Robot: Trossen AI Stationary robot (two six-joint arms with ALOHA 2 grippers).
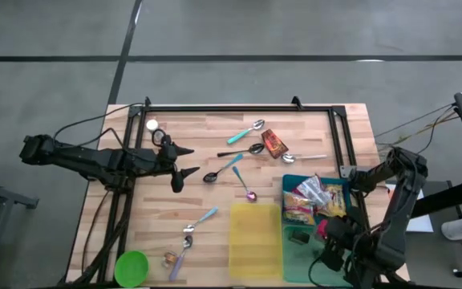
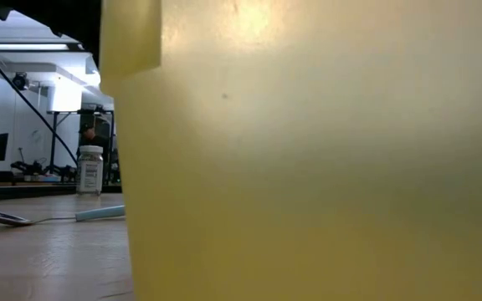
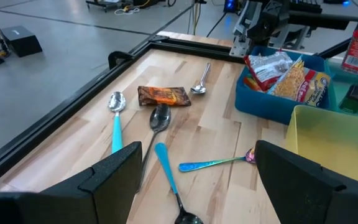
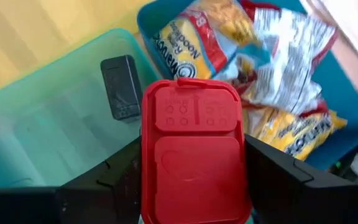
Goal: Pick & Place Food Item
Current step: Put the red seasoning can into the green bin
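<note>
My right gripper [image 4: 194,180] hangs over the teal bin [image 4: 36,118] at the table's near right, shut on a container with a red flip-top lid [image 4: 194,155], which in the high view is a small red spot [image 1: 322,229]. Beside it, the blue bin [image 1: 289,183] holds noodle and snack packets [image 4: 272,56]. An orange snack packet [image 1: 273,143] lies flat on the table among several spoons. My left gripper [image 1: 188,162] waits open at the table's left, above the wood, with nothing between its fingers [image 3: 114,177]. My right gripper holds the red-lidded container between its two fingers [image 4: 120,180], one on each side of it. The fingers slant steeply down from above. The lid [image 4: 194,112] faces the wrist camera and hides the place of contact. The container hangs clear above the teal bin.
A yellow bin [image 1: 255,239] stands left of the teal bin and blocks most of the low view. A small black object [image 4: 122,87] lies in the teal bin. A green bowl [image 1: 131,267] sits at the near left, a white jar [image 2: 90,170] at the far left.
</note>
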